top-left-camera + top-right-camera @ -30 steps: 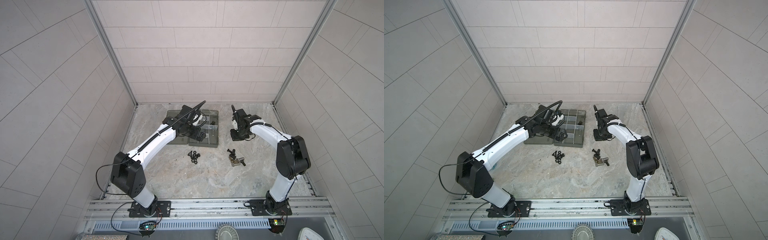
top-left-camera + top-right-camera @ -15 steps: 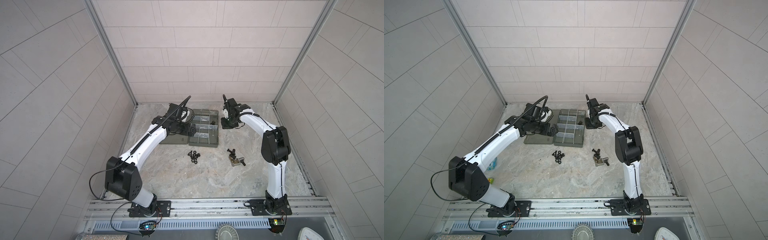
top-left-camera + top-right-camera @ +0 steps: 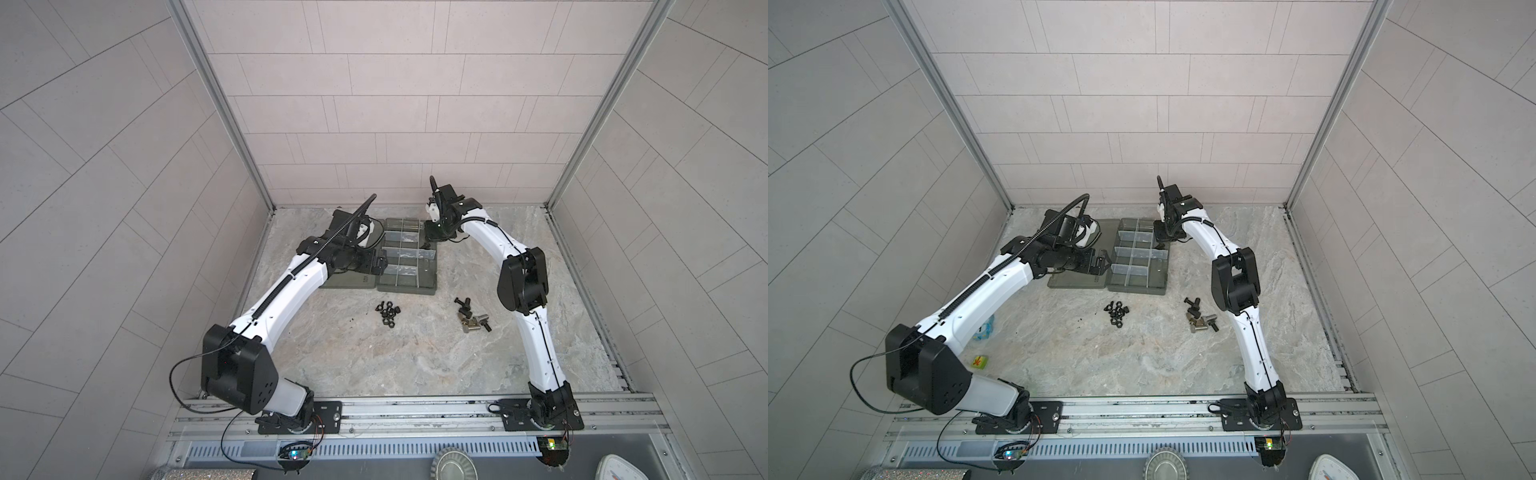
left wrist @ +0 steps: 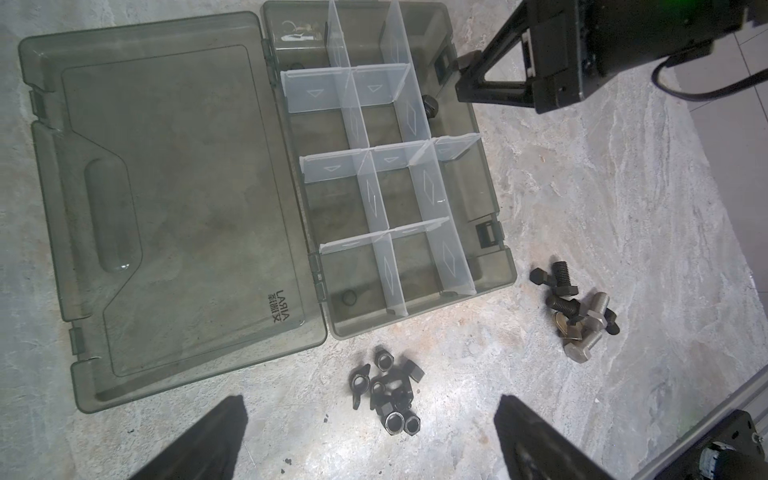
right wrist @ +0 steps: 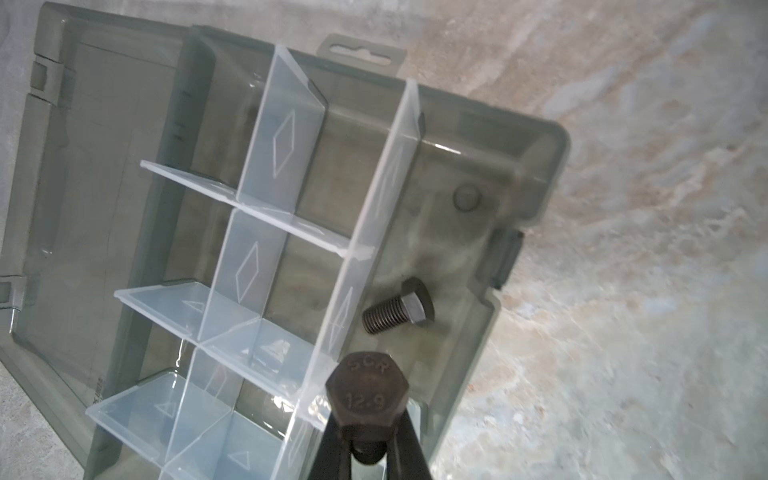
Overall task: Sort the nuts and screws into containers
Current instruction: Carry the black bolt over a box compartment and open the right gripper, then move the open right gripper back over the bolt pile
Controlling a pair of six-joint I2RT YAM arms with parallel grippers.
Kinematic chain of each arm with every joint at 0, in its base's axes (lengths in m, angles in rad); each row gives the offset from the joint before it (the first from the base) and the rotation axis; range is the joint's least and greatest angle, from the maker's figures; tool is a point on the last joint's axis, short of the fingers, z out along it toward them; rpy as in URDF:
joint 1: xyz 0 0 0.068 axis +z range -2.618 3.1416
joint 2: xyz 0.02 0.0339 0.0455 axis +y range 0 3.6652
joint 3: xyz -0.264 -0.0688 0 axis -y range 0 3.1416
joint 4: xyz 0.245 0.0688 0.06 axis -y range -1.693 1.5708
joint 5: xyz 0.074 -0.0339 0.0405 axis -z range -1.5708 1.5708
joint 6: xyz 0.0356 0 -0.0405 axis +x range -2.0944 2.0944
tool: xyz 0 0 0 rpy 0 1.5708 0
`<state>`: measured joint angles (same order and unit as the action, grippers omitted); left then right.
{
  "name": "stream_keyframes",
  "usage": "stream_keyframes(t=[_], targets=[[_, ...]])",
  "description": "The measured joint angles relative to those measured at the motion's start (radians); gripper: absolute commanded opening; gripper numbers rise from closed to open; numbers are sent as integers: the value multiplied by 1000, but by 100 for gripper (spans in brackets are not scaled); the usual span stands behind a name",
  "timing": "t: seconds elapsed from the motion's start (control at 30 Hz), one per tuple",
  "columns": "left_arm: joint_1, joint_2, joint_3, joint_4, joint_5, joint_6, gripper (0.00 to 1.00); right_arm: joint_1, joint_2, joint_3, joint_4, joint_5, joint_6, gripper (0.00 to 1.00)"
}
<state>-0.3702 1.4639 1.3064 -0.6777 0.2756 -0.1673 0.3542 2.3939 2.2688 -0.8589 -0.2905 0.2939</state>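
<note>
R gripper (image 5: 368,422) is clamping shut on a black screw (image 5: 365,399), pinching the shank, w/ the hex head stamped 12.9 facing the wrist cam. It's hanging over the outer row of containers (image 5: 286,137) in the organizer box (image 5: 536,137). A loose screw (image 5: 397,311) is lying on its side in the container just past the fingertips, apart from the held one. In both top views R gripper (image 3: 429,244) (image 3: 1160,246) is pointing down at the box side farthest from L gripper; can't tell if it's touching the rim.

L gripper (image 4: 371,399) is standing wide open, gripping nothing, its fingers (image 4: 216,440) spread well apart. In both top views it's (image 3: 376,266) (image 3: 1100,264) hovering by the seam between the lid (image 4: 166,187) and the box. The nuts pile (image 4: 390,395) is sitting on the surface (image 4: 602,166), showing between the two fingers in the L wrist view, below them and touching neither. The screws pile (image 4: 577,316), black and silver mixed, is lying further off on the R-arm side of L gripper, near the box corner and clear of both grippers. One dark ring (image 4: 349,297), just a mark moulded in the box floor, is showing in the corner container closest to the nuts pile.
</note>
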Motion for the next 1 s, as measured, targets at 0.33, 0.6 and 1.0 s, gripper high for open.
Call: stream_keyframes(t=[0.33,0.6,1.0], targets=[[21,0,0,0,-11,1,100,5,53,56,-5,-14,-15,21],[37,18,2,-1,-9,0,100,-5,50,56,-27,-1,-29,26],[31,55,2,10,81,-32,100,-1,-524,-668,-79,108,-43,29]])
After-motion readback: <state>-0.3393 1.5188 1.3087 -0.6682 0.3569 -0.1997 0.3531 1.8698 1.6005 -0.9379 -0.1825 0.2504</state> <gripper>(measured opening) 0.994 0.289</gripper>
